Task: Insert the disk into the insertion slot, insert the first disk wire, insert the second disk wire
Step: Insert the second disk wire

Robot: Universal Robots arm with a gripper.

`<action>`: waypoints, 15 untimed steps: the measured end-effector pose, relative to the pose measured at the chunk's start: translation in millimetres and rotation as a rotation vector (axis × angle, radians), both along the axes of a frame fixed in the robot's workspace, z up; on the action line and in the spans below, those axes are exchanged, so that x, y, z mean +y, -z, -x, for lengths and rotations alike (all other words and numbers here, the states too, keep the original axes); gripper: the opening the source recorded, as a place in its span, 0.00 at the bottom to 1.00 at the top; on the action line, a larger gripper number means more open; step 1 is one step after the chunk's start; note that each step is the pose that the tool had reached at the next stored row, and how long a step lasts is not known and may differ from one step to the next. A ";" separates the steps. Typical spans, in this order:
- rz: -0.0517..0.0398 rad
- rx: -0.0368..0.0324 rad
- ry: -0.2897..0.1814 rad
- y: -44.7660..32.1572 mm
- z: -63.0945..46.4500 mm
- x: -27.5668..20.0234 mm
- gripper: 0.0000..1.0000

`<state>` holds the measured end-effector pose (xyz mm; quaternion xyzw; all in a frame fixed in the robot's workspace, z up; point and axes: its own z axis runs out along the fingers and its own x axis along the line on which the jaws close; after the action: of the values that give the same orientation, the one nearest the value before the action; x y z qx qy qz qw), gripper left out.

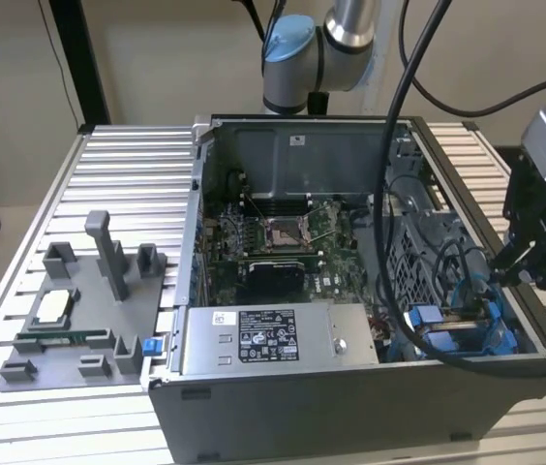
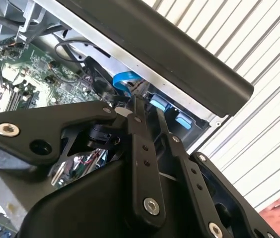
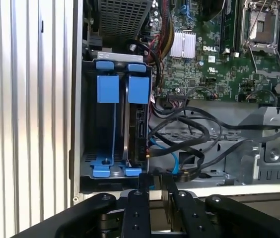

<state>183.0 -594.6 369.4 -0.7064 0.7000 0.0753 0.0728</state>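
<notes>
In the first wrist view the disk (image 3: 136, 124) stands edge-on in the insertion slot (image 3: 88, 124), a grey metal bay with bright blue rails (image 3: 107, 89). The bay compartment beside the disk looks empty. A blue wire (image 3: 167, 151) and black wires (image 3: 199, 134) lie loose beside the bay, near the disk's connector edge. My gripper (image 3: 156, 181) hovers over the case wall beside the bay. Its fingers are close together and I see nothing between them. In the exterior view the gripper (image 1: 517, 276) hangs at the case's right wall above the bay (image 1: 467, 329). The second wrist view shows the gripper (image 2: 147, 106) and blue tabs (image 2: 159, 103).
The open computer case holds a motherboard (image 1: 273, 242), a grey labelled power-supply box (image 1: 263, 339) and a perforated cage (image 3: 122, 17). A grey fixture (image 1: 79, 310) with parts lies on the ribbed table at the exterior view's left. Thick black cables (image 1: 394, 145) hang over the case.
</notes>
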 end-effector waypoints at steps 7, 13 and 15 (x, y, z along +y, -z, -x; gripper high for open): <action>-0.0428 0.0034 0.000 1.6 -0.7 -9.3 1.00; -0.0785 0.0041 0.001 4.8 -0.8 -12.2 1.00; -0.0894 0.0042 0.002 5.8 -0.8 -12.7 1.00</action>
<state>183.8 -607.4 363.6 -0.7017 0.6967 0.1079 0.1029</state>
